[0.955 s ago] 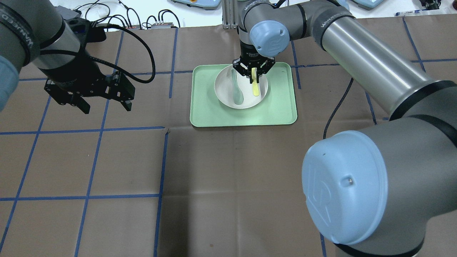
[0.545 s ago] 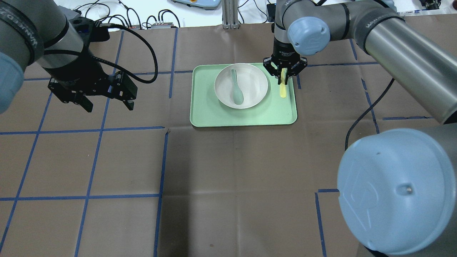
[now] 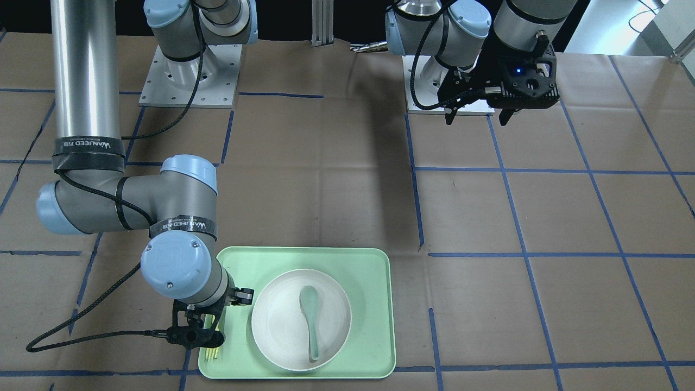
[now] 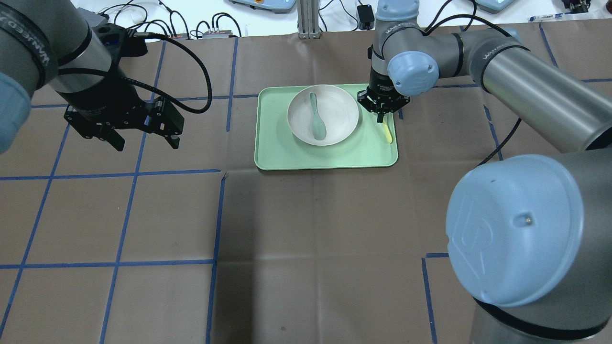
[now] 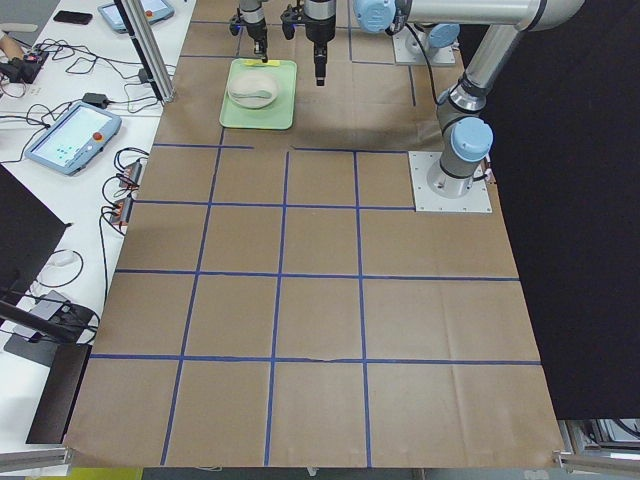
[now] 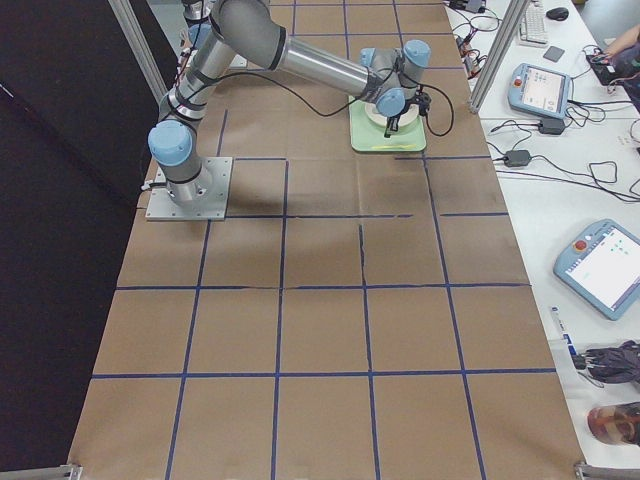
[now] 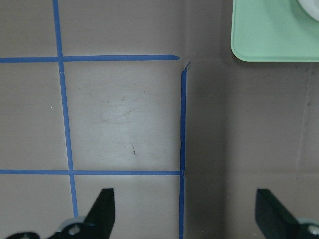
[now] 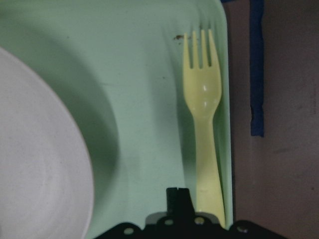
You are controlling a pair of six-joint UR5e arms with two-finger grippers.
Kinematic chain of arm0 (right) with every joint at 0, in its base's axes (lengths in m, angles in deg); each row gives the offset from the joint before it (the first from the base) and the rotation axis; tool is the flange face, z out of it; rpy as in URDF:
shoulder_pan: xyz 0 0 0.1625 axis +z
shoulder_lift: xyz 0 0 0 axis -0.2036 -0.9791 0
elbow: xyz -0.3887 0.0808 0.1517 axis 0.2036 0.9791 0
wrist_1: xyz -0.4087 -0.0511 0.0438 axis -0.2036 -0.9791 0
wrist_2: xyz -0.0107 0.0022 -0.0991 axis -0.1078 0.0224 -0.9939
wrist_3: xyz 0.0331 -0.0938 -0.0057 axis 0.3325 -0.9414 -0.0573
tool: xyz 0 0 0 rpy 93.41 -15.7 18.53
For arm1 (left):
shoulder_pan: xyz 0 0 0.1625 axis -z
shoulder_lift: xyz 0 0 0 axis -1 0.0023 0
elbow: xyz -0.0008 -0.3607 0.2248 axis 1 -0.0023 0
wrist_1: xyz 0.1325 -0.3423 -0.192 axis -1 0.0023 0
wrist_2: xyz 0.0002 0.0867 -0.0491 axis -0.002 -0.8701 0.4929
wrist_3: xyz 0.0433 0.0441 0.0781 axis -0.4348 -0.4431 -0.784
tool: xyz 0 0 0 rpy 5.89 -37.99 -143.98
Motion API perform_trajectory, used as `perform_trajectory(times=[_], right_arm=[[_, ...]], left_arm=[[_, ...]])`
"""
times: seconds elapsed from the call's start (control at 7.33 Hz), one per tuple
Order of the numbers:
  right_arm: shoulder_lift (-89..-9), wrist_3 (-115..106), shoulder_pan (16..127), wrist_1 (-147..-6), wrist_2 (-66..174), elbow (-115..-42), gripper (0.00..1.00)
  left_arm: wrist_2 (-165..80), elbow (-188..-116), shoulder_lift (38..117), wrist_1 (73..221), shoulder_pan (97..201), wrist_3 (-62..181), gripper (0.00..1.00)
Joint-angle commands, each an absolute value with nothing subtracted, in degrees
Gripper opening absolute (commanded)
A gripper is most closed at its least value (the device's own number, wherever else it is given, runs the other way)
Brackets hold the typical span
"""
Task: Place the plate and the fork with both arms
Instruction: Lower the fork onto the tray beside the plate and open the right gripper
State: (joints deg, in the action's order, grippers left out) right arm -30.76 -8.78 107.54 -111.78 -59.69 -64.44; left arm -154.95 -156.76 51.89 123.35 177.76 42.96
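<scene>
The off-white plate [image 4: 340, 119] sits in the mint-green tray [image 4: 287, 154], with a grey-green spoon [image 4: 316, 125] lying in it. The pale-yellow fork [image 4: 387, 132] lies flat on the tray beside the plate, along the tray's right rim. In the right wrist view the fork [image 8: 203, 99] points its tines away. My right gripper [image 4: 382, 113] is low over the handle end and shut, holding nothing; one finger [image 8: 178, 199] shows beside the handle. My left gripper [image 4: 146, 143] hangs open and empty above the table, well left of the tray. Its fingers [image 7: 103, 209] stand wide apart.
Brown paper with blue tape lines covers the table [image 4: 306, 229]. The tray's near left corner [image 7: 269, 35] shows in the left wrist view. Cables and teach pendants lie beyond the table's far edge [image 4: 201, 28]. My right arm's elbow [image 4: 516, 229] looms large at the lower right.
My right gripper carried the fork from above the plate to the right, then lowered it onto the tray by the right rim. The left gripper has hardly moved.
</scene>
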Motion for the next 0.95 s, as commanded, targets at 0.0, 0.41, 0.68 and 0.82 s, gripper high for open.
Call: perform_trajectory(times=[0.0,0.41,0.68,0.82], right_arm=[[-30.06,-8.82,107.64,-113.11,-59.52,-64.24,0.04],[-31.46,-9.09,107.46,-112.85,-59.61,-64.15,0.10],[-35.57,-13.28,106.94,-112.07,-59.79,-64.76,1.00],[-38.55,-13.65,106.59,-107.88,-59.70,-65.03,1.00]], left_arm=[[-154.99,-157.14,51.38,123.35,177.76,42.96,1.00],[-154.99,-157.49,50.94,123.35,177.76,42.96,1.00],[-154.99,-157.58,50.77,123.35,177.76,42.96,1.00],[-154.99,-157.58,50.77,123.35,177.67,42.96,1.00]])
